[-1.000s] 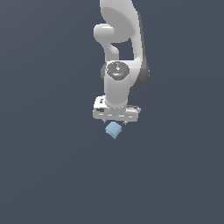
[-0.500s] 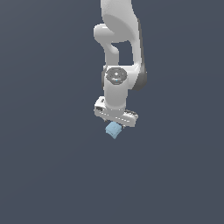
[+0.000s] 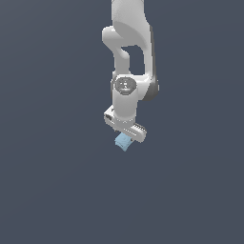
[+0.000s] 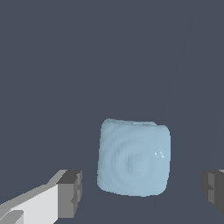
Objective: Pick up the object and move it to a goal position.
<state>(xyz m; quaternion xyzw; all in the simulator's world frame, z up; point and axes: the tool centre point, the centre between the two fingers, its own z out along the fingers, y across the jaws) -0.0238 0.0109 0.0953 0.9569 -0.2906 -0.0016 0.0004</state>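
Observation:
The object [image 3: 123, 142] is a small light-blue, roughly cube-shaped block lying on the dark grey floor. My white gripper [image 3: 126, 138] hangs straight over it, with its hand bar tilted. In the wrist view the object [image 4: 134, 157] sits between the two dark fingertips [image 4: 71, 192], and a gap shows on each side of it. The gripper [image 4: 142, 190] is open around the block and does not touch it.
A flat, uniform dark grey floor [image 3: 57, 190] fills both views. Nothing else shows apart from the white arm [image 3: 128, 57] reaching down from above.
The hand has come down slightly toward the block and turned about its axis, so its bar now sits at a slant. The block has not moved.

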